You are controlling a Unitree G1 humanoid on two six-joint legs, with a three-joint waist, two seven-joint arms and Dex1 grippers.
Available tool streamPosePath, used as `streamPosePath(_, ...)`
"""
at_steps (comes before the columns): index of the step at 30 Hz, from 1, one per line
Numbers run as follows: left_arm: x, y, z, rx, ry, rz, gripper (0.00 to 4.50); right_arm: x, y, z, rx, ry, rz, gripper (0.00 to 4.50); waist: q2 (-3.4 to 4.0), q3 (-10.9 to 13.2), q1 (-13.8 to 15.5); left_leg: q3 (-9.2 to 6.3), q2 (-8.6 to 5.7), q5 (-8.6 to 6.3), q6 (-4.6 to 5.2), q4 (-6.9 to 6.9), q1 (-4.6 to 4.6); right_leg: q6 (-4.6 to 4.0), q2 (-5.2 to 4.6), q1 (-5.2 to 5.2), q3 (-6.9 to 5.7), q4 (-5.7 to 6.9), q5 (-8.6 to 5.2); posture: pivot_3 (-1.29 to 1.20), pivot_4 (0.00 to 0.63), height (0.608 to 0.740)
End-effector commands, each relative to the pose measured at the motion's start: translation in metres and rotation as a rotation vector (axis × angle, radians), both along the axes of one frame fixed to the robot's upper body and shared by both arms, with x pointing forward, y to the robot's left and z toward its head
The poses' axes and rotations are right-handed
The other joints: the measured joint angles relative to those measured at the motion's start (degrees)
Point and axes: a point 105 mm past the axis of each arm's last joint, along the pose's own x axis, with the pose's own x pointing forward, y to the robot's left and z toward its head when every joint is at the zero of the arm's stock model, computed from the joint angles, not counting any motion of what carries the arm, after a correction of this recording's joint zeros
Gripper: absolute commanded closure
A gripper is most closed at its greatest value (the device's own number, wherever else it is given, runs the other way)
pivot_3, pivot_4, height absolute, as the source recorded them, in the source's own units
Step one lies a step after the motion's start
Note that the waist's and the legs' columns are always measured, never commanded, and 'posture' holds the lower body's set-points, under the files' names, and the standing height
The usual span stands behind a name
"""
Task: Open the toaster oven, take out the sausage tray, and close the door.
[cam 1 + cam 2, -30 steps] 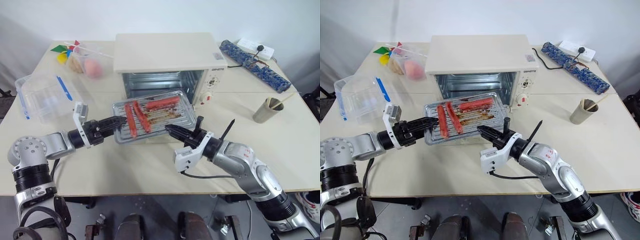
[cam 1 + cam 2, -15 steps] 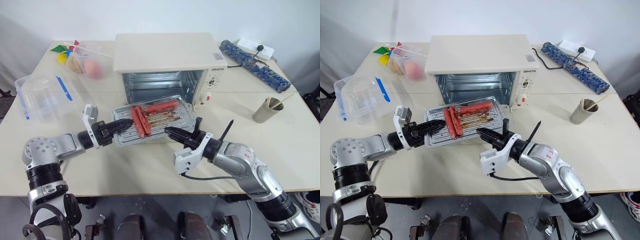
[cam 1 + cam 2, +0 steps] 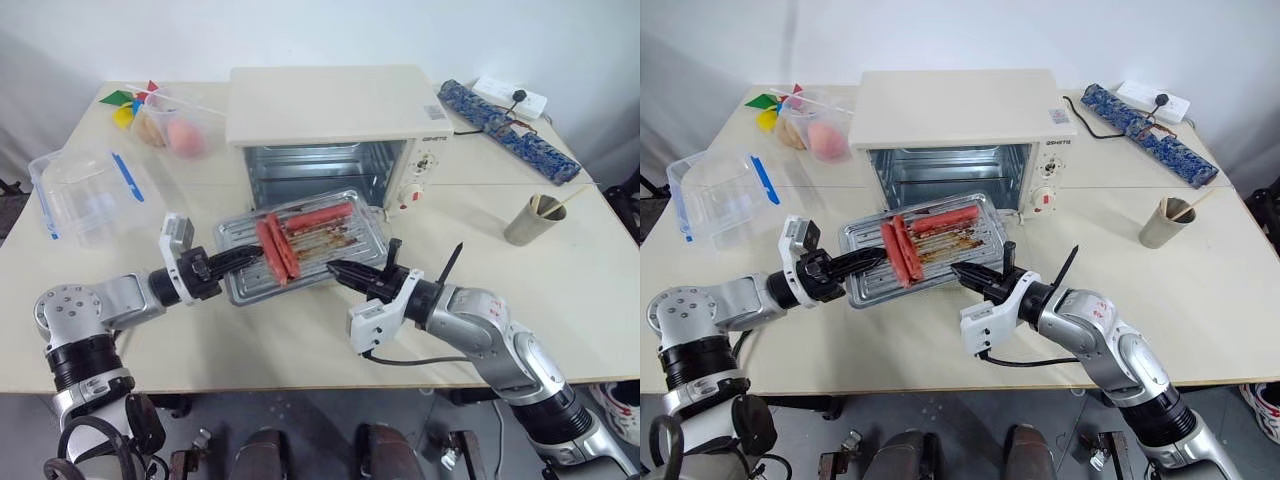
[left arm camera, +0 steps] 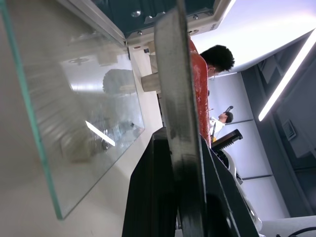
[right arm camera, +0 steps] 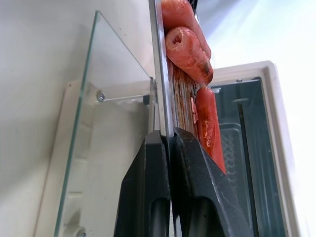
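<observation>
Your left end effector [image 3: 240,262] is clamped on the left short rim of the sausage tray [image 3: 300,252], and your right end effector [image 3: 340,271] is pinched on its near long rim, toward the right end. So the tray is held up between the two, just in front of the toaster oven [image 3: 335,125] and above the door [image 4: 74,123], which lies folded down flat. From the head views most of that door is hidden under the tray, and in the wrist views you mostly get the tray's metal edge running between the black fingers [image 5: 148,197]. The tray's long axis runs roughly along the tabletop's [image 3: 300,330] near edge, with its left end dipping lower. Two sausages [image 3: 272,250] have bunched together at the left part, lying across the tray; the third [image 3: 320,213] lies lengthwise along the far rim.
</observation>
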Motion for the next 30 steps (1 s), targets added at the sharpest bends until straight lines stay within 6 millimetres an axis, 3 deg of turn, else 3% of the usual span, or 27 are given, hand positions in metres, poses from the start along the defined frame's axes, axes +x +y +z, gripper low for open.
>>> streamPosePath(1, 0.000, 0.013, -0.011, 0.044, 0.047, 0.075, 4.47, 0.001, -0.005, 0.029, 0.097, -0.047, -0.020, 4.50, 0.00, 0.00, 0.03, 0.00, 0.00, 0.00, 0.00, 0.00, 0.00, 0.00, 0.00, 0.01, 0.00, 0.00, 0.00, 0.00, 0.150, 0.740)
streamPosePath(2, 0.000, 0.012, -0.013, 0.045, 0.053, 0.078, 4.47, 0.001, -0.004, 0.029, 0.097, -0.049, -0.018, 4.50, 0.00, 0.00, 0.02, 0.00, 0.00, 0.00, 0.00, 0.00, 0.00, 0.00, 0.00, 0.01, 0.00, -0.01, 0.00, 0.00, 0.150, 0.740)
streamPosePath(3, 0.000, 0.012, -0.015, 0.047, 0.063, 0.077, 4.50, 0.000, -0.004, 0.029, 0.097, -0.051, -0.015, 4.03, 0.00, 0.00, 0.00, 0.00, 0.00, 0.00, 0.00, 0.00, 0.00, 0.00, 0.00, 0.01, 0.00, -0.01, 0.00, 0.00, 0.150, 0.740)
streamPosePath(9, -0.001, 0.007, -0.016, -0.007, 0.075, 0.065, 4.50, 0.003, -0.003, 0.031, 0.113, -0.021, -0.020, 2.69, 0.00, 0.00, -0.04, 0.00, 0.00, 0.00, 0.00, -0.02, 0.02, 0.00, 0.00, 0.00, 0.00, 0.00, 0.00, 0.00, 0.150, 0.740)
streamPosePath(14, -0.001, 0.005, -0.016, -0.039, 0.083, 0.063, 4.50, 0.002, -0.002, 0.033, 0.120, -0.017, -0.014, 1.09, 0.00, 0.00, 0.01, 0.00, 0.00, 0.00, 0.00, -0.01, 0.02, 0.00, 0.00, 0.00, 0.02, -0.01, 0.00, 0.00, 0.150, 0.740)
streamPosePath(17, -0.002, 0.007, -0.014, -0.051, 0.073, 0.073, 4.50, 0.001, -0.005, 0.023, 0.093, 0.091, -0.016, 0.16, -0.01, 0.00, 0.01, 0.00, 0.00, 0.00, 0.00, -0.01, 0.02, 0.00, 0.00, 0.01, 0.02, -0.01, 0.00, 0.00, 0.150, 0.740)
streamPosePath(23, -0.006, 0.011, -0.010, -0.096, 0.053, 0.087, 4.50, 0.000, -0.024, 0.002, 0.043, 0.364, -0.048, 0.03, -0.01, 0.00, 0.03, 0.00, -0.01, 0.00, 0.00, -0.02, 0.03, 0.00, 0.00, 0.02, 0.02, -0.02, 0.00, 0.00, 0.150, 0.740)
streamPosePath(30, -0.011, 0.017, -0.007, -0.147, 0.040, 0.126, 4.50, 0.017, -0.051, 0.030, 0.139, 0.480, -0.132, 0.03, -0.01, -0.01, 0.06, -0.06, 0.00, 0.00, 0.01, -0.02, 0.08, -0.01, 0.00, 0.02, 0.11, -0.03, 0.00, 0.00, 0.150, 0.740)
